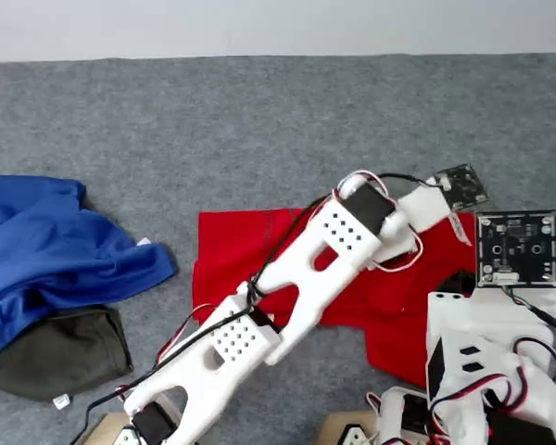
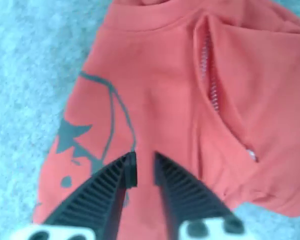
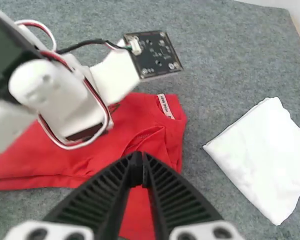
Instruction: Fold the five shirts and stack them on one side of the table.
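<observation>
Red shirt (image 1: pixel 232 243) is lying part-folded on the grey table (image 1: pixel 259 120); I'm hovering the left claw (image 2: pixel 144 165) over it, narrowly parted, the right claw (image 3: pixel 139 162) sitting shut at near right.

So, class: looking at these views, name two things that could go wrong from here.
1. Both the left gripper and right gripper hang over the red shirt, close together; the arms may collide.
2. The blue shirt lies crumpled partly on the dark shirt; lifting one might drag the other.
</observation>
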Controlling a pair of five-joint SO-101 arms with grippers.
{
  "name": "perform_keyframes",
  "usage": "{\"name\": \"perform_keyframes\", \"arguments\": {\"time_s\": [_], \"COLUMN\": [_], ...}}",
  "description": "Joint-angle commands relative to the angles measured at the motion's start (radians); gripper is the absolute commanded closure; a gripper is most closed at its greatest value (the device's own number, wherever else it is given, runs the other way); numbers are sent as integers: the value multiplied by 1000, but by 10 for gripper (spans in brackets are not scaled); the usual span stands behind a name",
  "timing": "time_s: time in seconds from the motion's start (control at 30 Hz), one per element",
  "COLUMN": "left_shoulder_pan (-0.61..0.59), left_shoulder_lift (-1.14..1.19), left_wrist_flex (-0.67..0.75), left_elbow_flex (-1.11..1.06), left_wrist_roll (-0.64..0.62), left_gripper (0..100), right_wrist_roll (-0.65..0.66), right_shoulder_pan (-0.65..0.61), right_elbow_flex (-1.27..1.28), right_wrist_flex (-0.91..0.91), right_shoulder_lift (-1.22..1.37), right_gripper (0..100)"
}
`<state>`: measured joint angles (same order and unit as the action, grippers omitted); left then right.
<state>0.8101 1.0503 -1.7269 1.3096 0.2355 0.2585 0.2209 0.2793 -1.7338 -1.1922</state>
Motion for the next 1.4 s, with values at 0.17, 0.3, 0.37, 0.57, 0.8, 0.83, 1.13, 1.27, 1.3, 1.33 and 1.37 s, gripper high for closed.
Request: {"name": "perform_keyframes", "arguments": {"time_s": [0.17,0.3,0.37,0.57,0.8,0.83,1.13,1.27,1.3,1.33,1.37], "left_shoulder_pan": [138,161,158,86,-25,-38,-77,-21,2,28,54], "left_shoulder_lift": [-17,-11,-11,-11,-11,-11,-20,-34,-48,-60,-71], "left_wrist_flex": [-28,-28,-28,-23,-5,-5,-23,-28,-28,-28,-28], "left_elbow_flex": [36,10,-31,-84,-84,-84,-44,15,12,-1,-18], "left_wrist_roll": [-86,-84,-80,-77,-5,2,-5,-8,-11,-25,-38], "left_gripper": [805,788,786,788,791,791,791,791,791,791,791], "right_wrist_roll": [-6,-5,-5,-5,-5,-5,-8,-9,-9,-9,-9], "right_shoulder_pan": [-5,-5,-4,-5,-5,-5,-5,-5,-5,-5,-5], "right_elbow_flex": [-43,-43,-43,-43,-43,-43,-43,-43,-43,-43,-43], "right_wrist_flex": [16,13,13,12,18,18,18,18,18,18,18], "right_shoulder_lift": [19,18,18,18,19,19,19,19,19,19,19], "right_gripper": [979,979,979,979,979,979,979,979,979,979,979]}}
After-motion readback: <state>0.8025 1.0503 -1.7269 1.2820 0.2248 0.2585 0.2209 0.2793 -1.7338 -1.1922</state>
